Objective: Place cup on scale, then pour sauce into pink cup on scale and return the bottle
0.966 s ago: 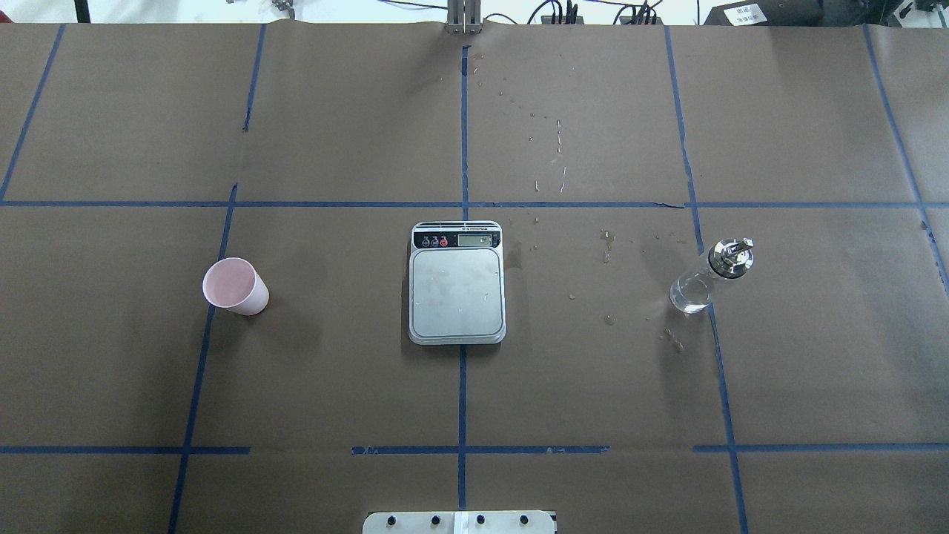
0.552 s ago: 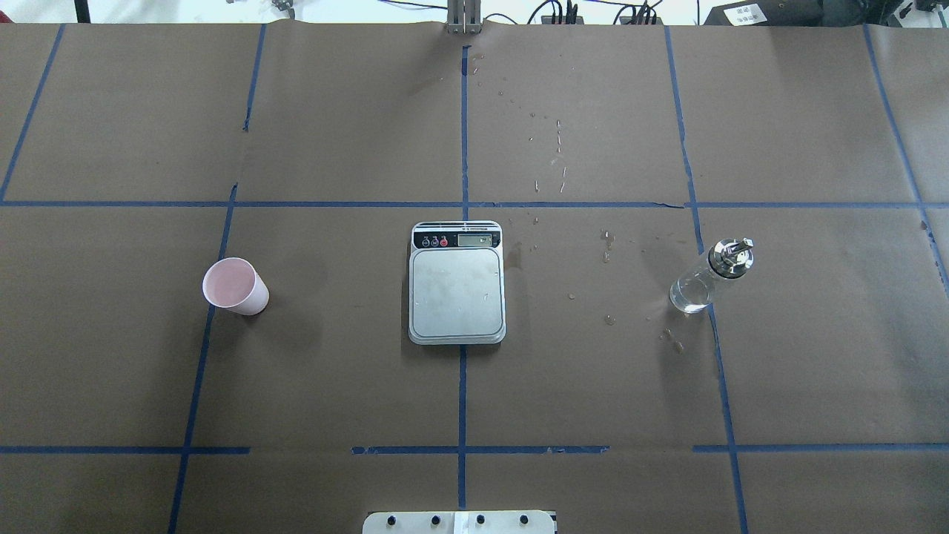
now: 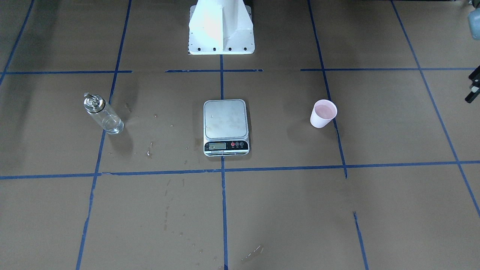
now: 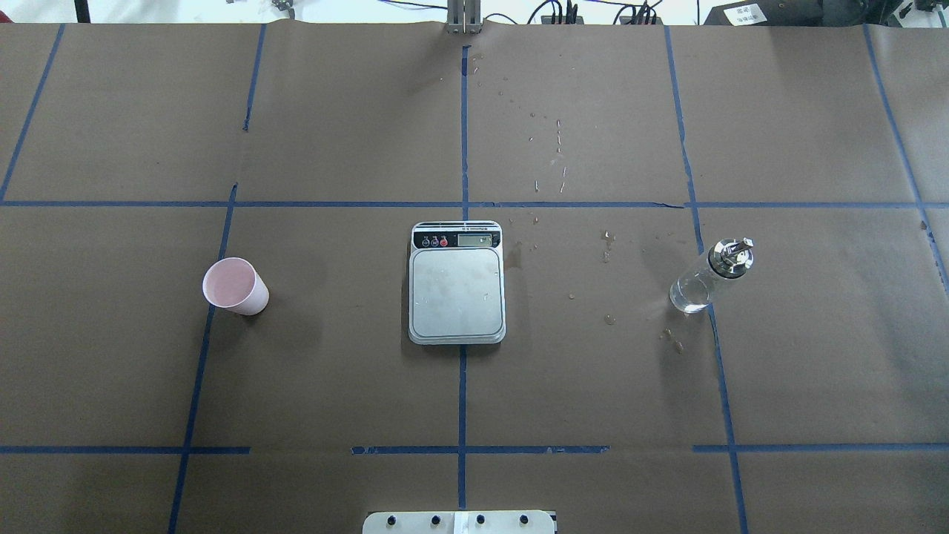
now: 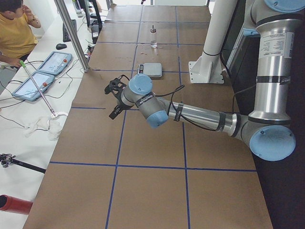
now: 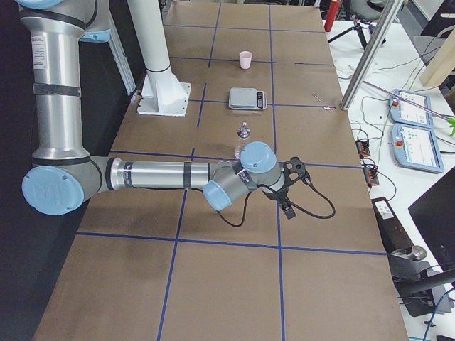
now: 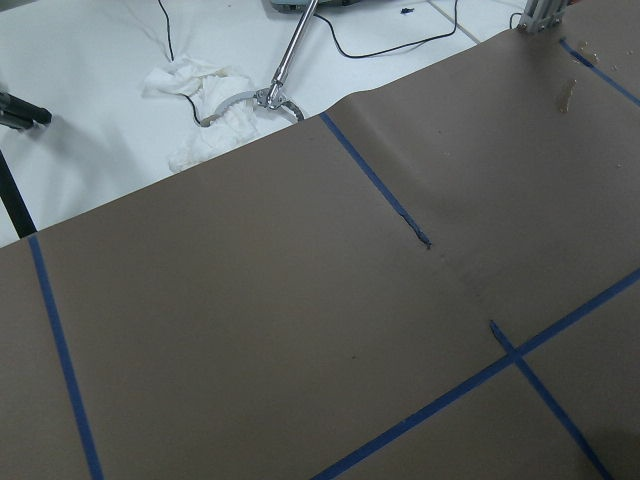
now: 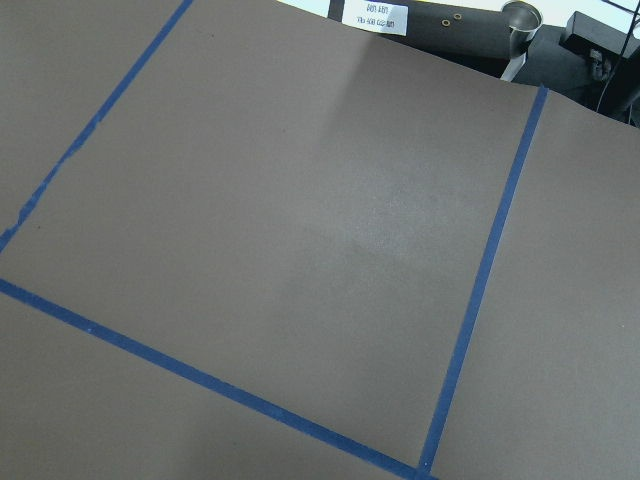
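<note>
Cup (image 4: 236, 286) off scale (image 4: 457, 289), untouched | left hand (image 5: 112, 95), right hand (image 6: 295, 186): spread cannot tell

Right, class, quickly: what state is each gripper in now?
Left gripper: cannot tell, it shows only in a side view.
Right gripper: cannot tell, same reason.

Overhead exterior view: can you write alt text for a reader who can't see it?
A kitchen scale sits bare at the centre of a brown table gridded with blue tape. An upright pink cup stands well to its left and a clear bottle with a silver spout cap well to its right, neither touching it.
</note>
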`<state>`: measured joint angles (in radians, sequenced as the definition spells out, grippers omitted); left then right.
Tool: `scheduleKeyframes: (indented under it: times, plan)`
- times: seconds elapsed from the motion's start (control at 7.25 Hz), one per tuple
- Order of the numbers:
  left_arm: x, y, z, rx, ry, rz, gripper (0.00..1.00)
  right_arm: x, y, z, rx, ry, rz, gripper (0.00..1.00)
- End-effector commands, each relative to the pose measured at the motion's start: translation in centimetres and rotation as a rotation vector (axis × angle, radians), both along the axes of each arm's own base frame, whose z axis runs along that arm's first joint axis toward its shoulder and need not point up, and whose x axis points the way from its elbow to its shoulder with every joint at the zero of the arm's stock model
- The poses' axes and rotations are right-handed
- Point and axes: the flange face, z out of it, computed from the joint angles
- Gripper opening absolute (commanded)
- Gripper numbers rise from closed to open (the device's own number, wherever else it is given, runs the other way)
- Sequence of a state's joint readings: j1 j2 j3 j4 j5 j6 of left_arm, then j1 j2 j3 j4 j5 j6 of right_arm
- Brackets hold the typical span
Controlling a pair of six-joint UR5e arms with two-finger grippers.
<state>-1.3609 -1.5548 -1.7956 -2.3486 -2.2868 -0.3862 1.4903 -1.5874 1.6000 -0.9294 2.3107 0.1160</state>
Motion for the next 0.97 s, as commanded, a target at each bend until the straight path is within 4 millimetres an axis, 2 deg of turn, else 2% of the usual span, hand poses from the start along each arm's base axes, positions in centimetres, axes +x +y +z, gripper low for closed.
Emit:
scheduleKeyframes:
  times: [0.0,0.28,0.41,0.55,0.69,0.83]
  plan:
    - [9.0,1.6,-3.9,-0.155,0.108,-0.105,0.94,-0.1,0.6,0.7,-0.012,0.0,0.002,1.0]
    - [16.8,4.1,-5.4,-0.328,0.184,-0.176,0.56,-0.1,1.3,1.4,-0.024,0.003,0.0,1.0]
    - [19.8,5.5,-6.3,-0.372,0.202,-0.203,0.53,-0.1,1.6,1.5,-0.026,0.002,0.0,1.0]
    - [22.1,6.4,-5.8,-0.393,0.169,-0.224,0.53,0.0,1.5,1.5,-0.026,0.003,0.0,1.0]
    - [24.1,7.0,-5.2,-0.406,0.12,-0.249,0.52,0.0,1.5,1.5,-0.026,0.003,0.0,1.0]
    - [25.1,7.4,-5.1,-0.422,0.103,-0.245,0.48,0.0,1.5,1.5,-0.026,0.003,0.0,1.0]
